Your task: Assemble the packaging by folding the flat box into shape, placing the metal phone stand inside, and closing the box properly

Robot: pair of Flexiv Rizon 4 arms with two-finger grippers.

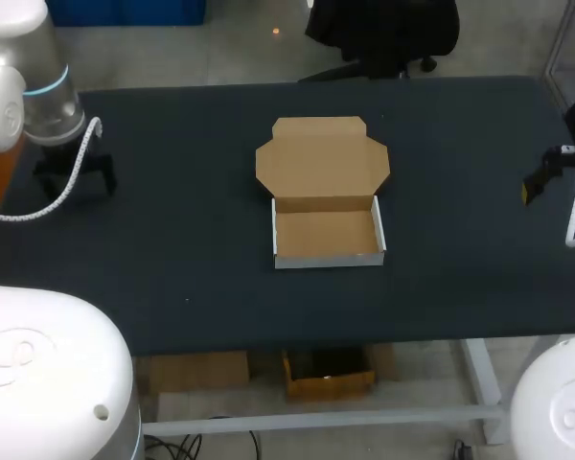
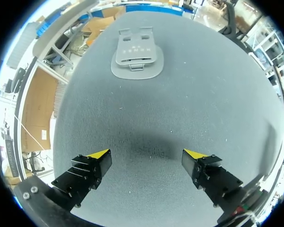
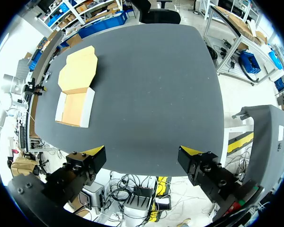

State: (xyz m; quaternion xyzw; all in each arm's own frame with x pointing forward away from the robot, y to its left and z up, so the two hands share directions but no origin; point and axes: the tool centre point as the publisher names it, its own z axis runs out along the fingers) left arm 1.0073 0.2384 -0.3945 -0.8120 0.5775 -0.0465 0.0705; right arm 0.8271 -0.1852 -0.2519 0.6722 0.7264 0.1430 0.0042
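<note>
Here the left claw (image 2: 149, 156) hangs spread wide over the dark counter (image 2: 217, 109), its two yellow-tipped fingers (image 2: 98, 155) well apart with only bare counter between them. Straight ahead of it, well apart from the fingertips and near the counter's far edge, lies the grey metal phone stand (image 2: 136, 56). It lies flat. Its long axis runs away from the claw: the rounded, wider end faces the fingers and the slotted, notched end points away from them. In the head view the left claw (image 1: 72, 172) sits near the counter's left end, and the stand cannot be made out there.

The right claw (image 3: 144, 153) is spread just as wide and grips nothing. Its fingertips sit about at the counter's (image 3: 151, 85) near edge. From above, the right claw (image 1: 541, 182) is at the counter's right end. Ahead of it, and well off toward the left arm's side, stands the cardboard box (image 3: 75, 92), folded up into shape and open. Its shallow tray (image 3: 75, 109) has white outer walls and a brown inside with nothing in it. The brown lid (image 3: 78, 71) lies laid back flat on the counter on the tray's far side, joined to its rear wall. In the head view the box (image 1: 326, 206) sits near the counter's middle, well apart from both claws. Its tray is wider across than deep, and tray and lid together stretch from near to far, the lid's tuck flap pointing to the far edge.
</note>
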